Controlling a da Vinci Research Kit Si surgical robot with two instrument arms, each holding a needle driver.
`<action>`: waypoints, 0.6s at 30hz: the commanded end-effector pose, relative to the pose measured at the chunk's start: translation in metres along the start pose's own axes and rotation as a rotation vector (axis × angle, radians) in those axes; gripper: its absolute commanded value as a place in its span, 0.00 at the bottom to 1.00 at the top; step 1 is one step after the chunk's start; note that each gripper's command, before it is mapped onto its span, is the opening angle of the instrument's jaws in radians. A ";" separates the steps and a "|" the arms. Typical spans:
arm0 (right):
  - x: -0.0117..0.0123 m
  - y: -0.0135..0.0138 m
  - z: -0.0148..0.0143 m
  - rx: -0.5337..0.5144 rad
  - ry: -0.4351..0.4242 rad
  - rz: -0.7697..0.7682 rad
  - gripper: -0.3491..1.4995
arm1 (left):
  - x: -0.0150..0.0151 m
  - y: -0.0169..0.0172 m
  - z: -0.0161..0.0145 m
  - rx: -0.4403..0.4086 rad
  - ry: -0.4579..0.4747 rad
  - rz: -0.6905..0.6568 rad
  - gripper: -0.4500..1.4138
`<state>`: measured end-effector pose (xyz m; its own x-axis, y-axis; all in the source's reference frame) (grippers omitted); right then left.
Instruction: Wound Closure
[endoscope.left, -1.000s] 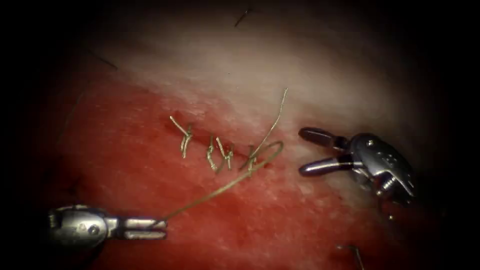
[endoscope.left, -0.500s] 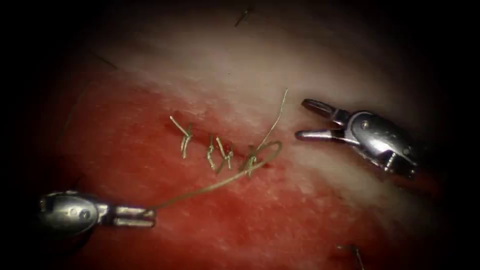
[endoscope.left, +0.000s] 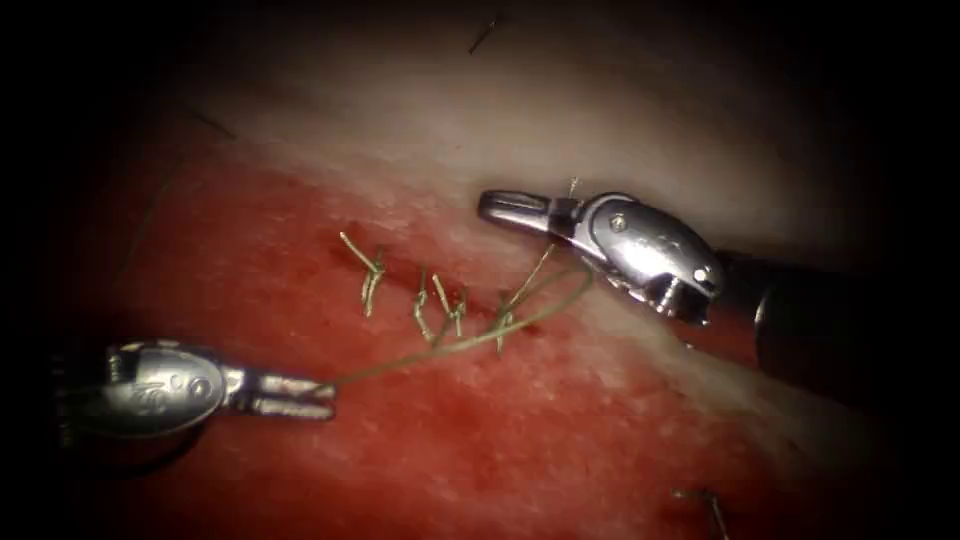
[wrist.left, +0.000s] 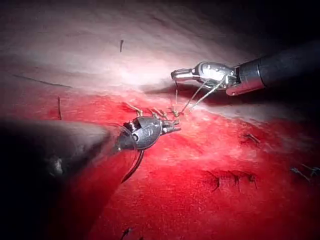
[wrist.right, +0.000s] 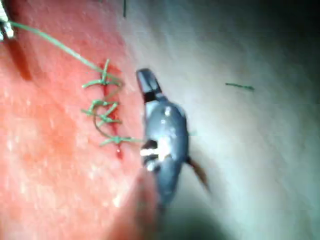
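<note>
The left tool (endoscope.left: 300, 395) lies low on the left of the cut, its jaws closed on the thread (endoscope.left: 420, 358). From those jaws the thread rises rightward to the rightmost stitch (endoscope.left: 503, 320), where it makes a loose loop; a short free end climbs from that stitch toward the right tool (endoscope.left: 500, 207). In the left wrist view the same left tool (wrist.left: 172, 127) sits at the row of stitches, with thread strands (wrist.left: 192, 100) running up to the right tool (wrist.left: 181, 75).

The right tool's jaws lie together, pointing left, above and to the right of the cut. The free end meets the tool near the base of the jaws, but whether the jaws grip it cannot be told. In the right wrist view that tool (wrist.right: 145, 80) lies beside the stitch row (wrist.right: 105, 107), just off the red area.

A curved needle can be made out beneath the left tool.

The cut (endoscope.left: 440, 300) runs across the middle of the tissue (endoscope.left: 560, 460) and carries three knotted stitches with short cut ends (endoscope.left: 365, 275), and a rightmost one still on the long thread. Red fluid (endoscope.left: 300, 480) covers the tissue around and below the cut; above and to the right the tissue is pale and whitish. A few dark stray bits of thread (endoscope.left: 487, 33) lie on the pale part and near the lower right edge. Beyond the lit patch the surroundings are dark.
</note>
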<state>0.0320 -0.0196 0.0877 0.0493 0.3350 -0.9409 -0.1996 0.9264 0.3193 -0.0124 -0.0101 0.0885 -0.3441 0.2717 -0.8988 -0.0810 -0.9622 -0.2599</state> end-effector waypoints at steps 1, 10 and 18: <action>-0.0011 -0.0009 0.0015 0.022 0.009 0.000 0.00 | -0.0006 -0.0005 0.0007 0.006 0.012 -0.005 0.00; -0.0013 -0.0036 0.0010 0.083 0.009 0.012 0.00 | -0.0018 -0.0055 0.0034 0.076 0.072 -0.020 0.00; -0.0008 -0.0050 0.0002 0.102 0.019 0.022 0.00 | -0.0050 -0.0100 0.0067 0.167 0.015 -0.036 0.00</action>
<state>0.0323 -0.0245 0.0863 0.0297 0.3534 -0.9350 -0.1000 0.9318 0.3490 -0.0158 -0.0018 0.0977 -0.3302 0.3067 -0.8927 -0.2570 -0.9392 -0.2276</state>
